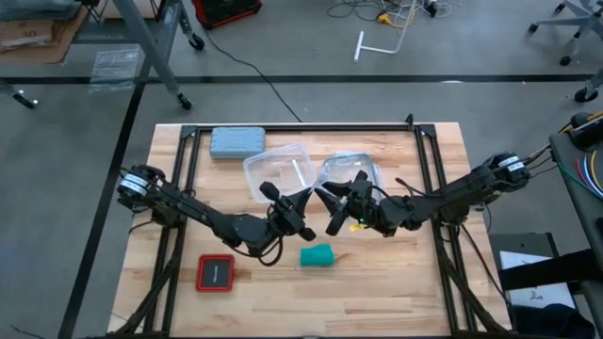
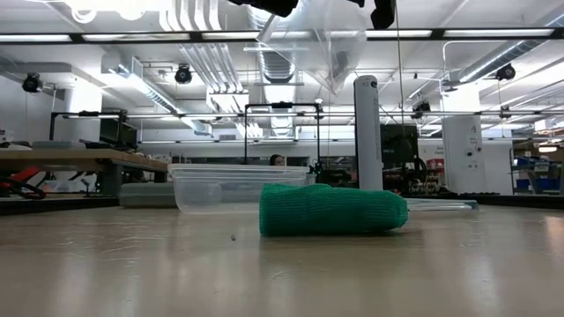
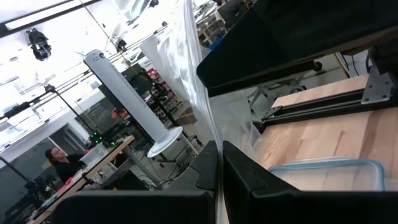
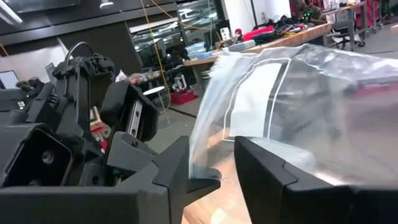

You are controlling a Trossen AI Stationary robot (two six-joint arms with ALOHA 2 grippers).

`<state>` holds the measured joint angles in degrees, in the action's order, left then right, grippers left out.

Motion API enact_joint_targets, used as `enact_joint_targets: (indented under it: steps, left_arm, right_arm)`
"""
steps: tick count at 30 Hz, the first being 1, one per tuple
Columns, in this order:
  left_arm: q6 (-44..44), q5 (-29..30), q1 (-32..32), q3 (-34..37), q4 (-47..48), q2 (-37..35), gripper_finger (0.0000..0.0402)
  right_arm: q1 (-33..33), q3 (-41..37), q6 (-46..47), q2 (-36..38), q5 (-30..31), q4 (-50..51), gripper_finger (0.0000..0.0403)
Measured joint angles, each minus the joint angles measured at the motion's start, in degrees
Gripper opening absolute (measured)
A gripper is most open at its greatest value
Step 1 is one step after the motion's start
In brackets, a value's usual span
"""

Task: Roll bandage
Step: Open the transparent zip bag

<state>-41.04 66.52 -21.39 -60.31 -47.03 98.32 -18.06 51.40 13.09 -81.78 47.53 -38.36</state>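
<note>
Both arms are reaching in toward the middle of the wooden table (image 1: 433, 273), grippers raised above the surface and meeting over a clear plastic bag (image 1: 347, 171).

The left gripper (image 1: 300, 209) is sitting just left of centre. In its wrist view the 2 dark fingers (image 3: 208, 168) are standing nearly together with a thin edge of the bag's film running down into the narrow gap, so it is pinching the bag.

The right gripper (image 1: 341, 209) is facing it from the right, close beside it. In its wrist view the 2 fingers (image 4: 177, 163) are standing apart by the clear film (image 4: 292, 93), not gripping the bag. The bag is hanging between the 2 grippers, its lower part showing at the top of the low view.

The bandage (image 1: 317, 256) is lying on the table as a short teal-green roll, on its side, in front of and below both grippers, not touched by either. In the low view the bandage (image 2: 333, 210) is resting flat on the tabletop, well under the hanging bag.

A clear plastic container (image 1: 279, 169) is sitting behind the left gripper, with a grey-blue case (image 1: 236, 141) farther back near the table's rear left. A red-framed dark square (image 1: 216, 273) is lying at the front left, apart from the bandage.

A person is showing far off in the room in the left wrist view.
</note>
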Motion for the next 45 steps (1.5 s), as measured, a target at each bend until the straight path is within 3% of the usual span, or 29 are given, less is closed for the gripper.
enact_joint_targets:
  steps: [7,19,27,34,38,41,45]
  left_arm:
    - [0.0,0.3,0.0,0.0,0.0,0.0,0.0000]
    - [0.0,3.1,0.4,0.0,1.9,0.0,0.0000]
    - [-0.1,-2.8,0.4,0.0,4.4,-0.1,0.0000]
    - [-0.1,-2.6,0.4,0.0,4.9,-0.1,0.0000]
    - [-0.1,-2.1,0.5,0.0,5.0,-0.1,0.0000]
    - [-0.3,0.9,0.5,0.0,5.1,-0.1,0.0000]
    - [-2.5,5.5,0.7,0.0,5.0,-0.1,0.0000]
  right_arm:
    - [0.0,0.0,0.8,0.0,0.0,0.1,0.0105]
    - [0.5,0.0,5.9,0.0,-2.8,2.1,0.0148]
    - [1.8,0.0,6.0,0.0,-3.0,2.1,0.0146]
    - [2.4,0.0,6.0,0.0,-2.9,2.1,0.0115]
    - [2.4,0.0,5.9,0.0,-2.9,2.1,0.0065]
    - [2.4,0.0,5.1,0.0,-4.1,2.1,0.0015]
    - [2.4,0.0,5.1,0.0,-4.5,2.3,0.0006]
